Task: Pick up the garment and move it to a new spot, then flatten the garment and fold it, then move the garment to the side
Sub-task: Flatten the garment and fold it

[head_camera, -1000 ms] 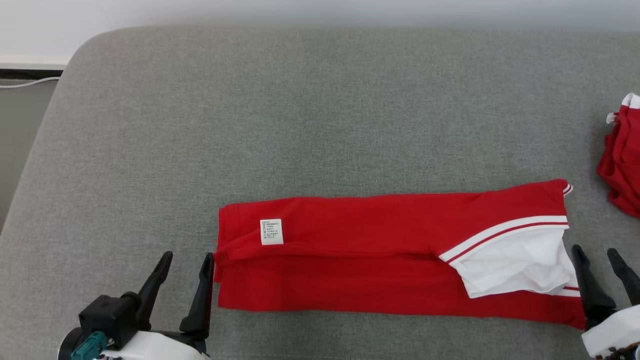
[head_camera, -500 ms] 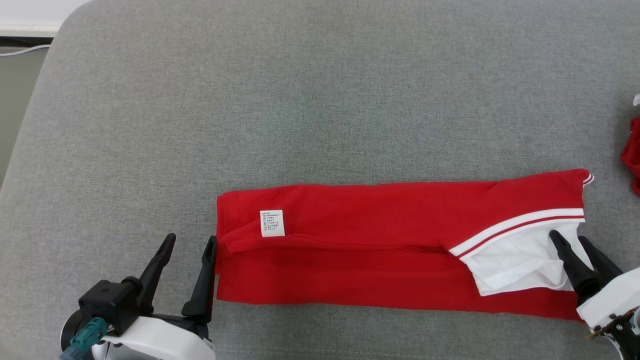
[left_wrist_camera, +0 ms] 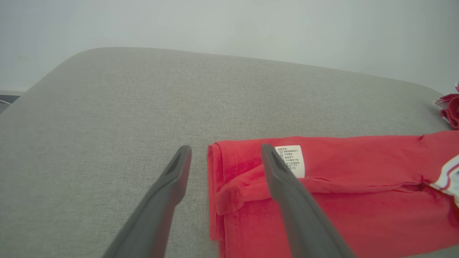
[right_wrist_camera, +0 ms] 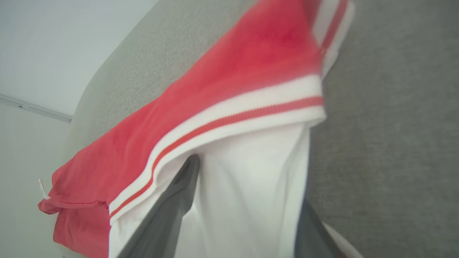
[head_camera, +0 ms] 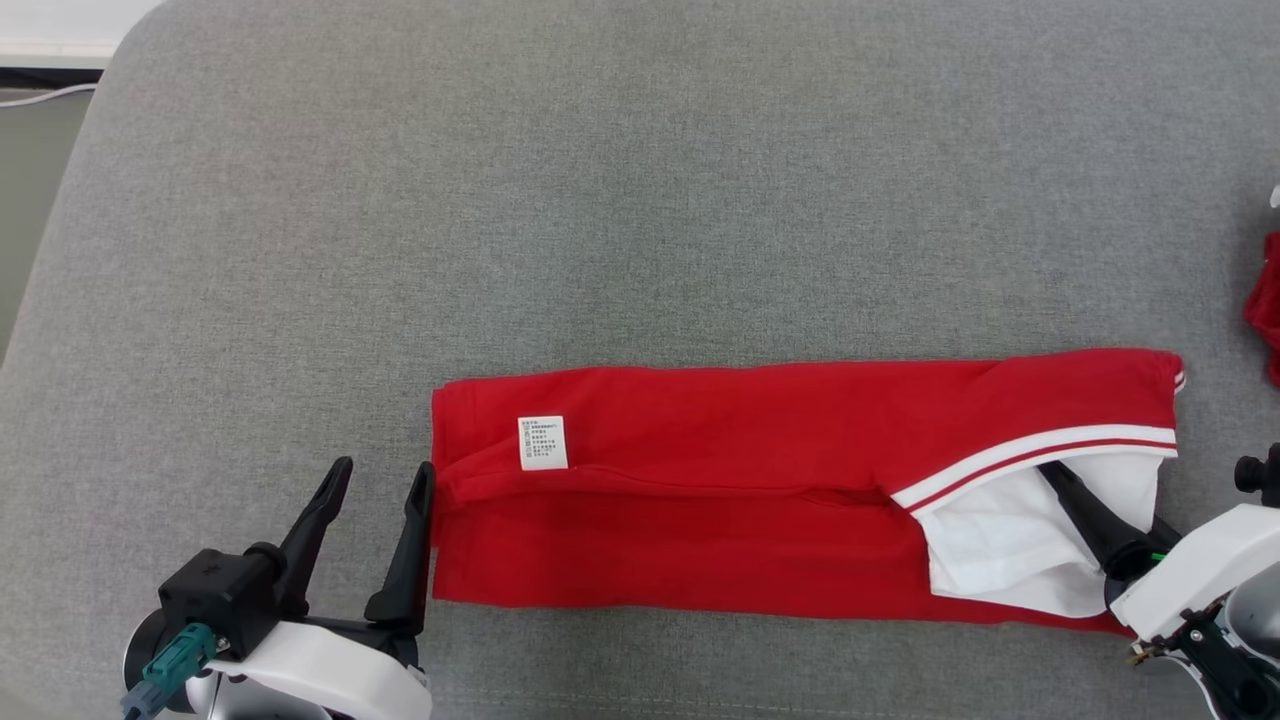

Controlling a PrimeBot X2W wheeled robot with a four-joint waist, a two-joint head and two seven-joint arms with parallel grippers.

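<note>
A: How many red textiles are counted?
B: Two: one folded red garment with white striped trim [head_camera: 700,480], one crumpled red cloth bundle [head_camera: 1265,310].
A: What else is counted?
B: One white printed label [head_camera: 542,442], one grey fabric cushion [head_camera: 600,200], two dark-fingered grippers: left gripper [head_camera: 384,468], right gripper [right_wrist_camera: 247,172].

A broad grey fabric cushion [head_camera: 640,200] with a plain pale wall [left_wrist_camera: 251,25] behind it.

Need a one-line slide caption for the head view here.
Folded red garment on a grey cushion; open left gripper at its left end, right gripper over its white part.
</note>
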